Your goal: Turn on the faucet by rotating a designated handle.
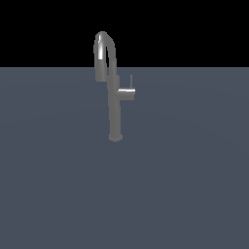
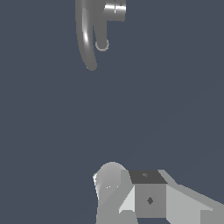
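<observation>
The faucet (image 1: pixel 115 109) stands upright on the flat grey-blue surface, a slim brushed-metal column with a high arched spout (image 1: pixel 103 51). The handle (image 1: pixel 127 92) is a short horizontal stub off the column toward the exterior view's right, and its thin rod lever (image 1: pixel 131 80) points up. The wrist view looks down on the faucet from above: the curved spout (image 2: pixel 85 39) and the handle stub (image 2: pixel 115 9) sit at the frame's edge. No gripper fingers show in either view, and the faucet is far from the camera.
Grey blocky parts of the arm (image 2: pixel 148 199) fill the near edge of the wrist view. The flat grey-blue surface (image 1: pixel 185 185) stretches all around the faucet, under a black background.
</observation>
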Controlling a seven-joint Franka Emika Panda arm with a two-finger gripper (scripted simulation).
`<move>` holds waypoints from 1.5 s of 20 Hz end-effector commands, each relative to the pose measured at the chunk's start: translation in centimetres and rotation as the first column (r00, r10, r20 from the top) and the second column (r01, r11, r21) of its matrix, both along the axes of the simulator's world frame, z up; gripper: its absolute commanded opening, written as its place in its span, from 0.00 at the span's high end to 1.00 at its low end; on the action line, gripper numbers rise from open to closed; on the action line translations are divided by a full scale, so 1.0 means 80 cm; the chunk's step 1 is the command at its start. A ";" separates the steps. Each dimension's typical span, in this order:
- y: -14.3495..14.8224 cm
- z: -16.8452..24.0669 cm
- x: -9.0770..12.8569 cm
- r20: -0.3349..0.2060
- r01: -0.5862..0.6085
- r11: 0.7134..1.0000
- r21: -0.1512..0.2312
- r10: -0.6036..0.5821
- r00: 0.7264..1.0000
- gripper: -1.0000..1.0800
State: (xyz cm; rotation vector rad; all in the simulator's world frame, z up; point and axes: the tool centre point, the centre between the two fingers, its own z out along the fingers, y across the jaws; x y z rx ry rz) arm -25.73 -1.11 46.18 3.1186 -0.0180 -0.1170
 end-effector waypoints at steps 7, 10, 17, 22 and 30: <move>0.002 0.000 0.006 -0.012 0.014 1.000 0.013 -0.014 1.000 1.00; 0.005 -0.001 0.013 -0.028 0.032 0.999 0.029 -0.031 0.999 1.00; 0.013 -0.003 0.041 -0.092 0.106 0.990 0.088 -0.098 0.991 1.00; 0.021 -0.006 0.073 -0.166 0.189 0.971 0.148 -0.164 0.972 1.00; 0.029 -0.017 0.130 -0.306 0.342 0.909 0.236 -0.265 0.914 1.00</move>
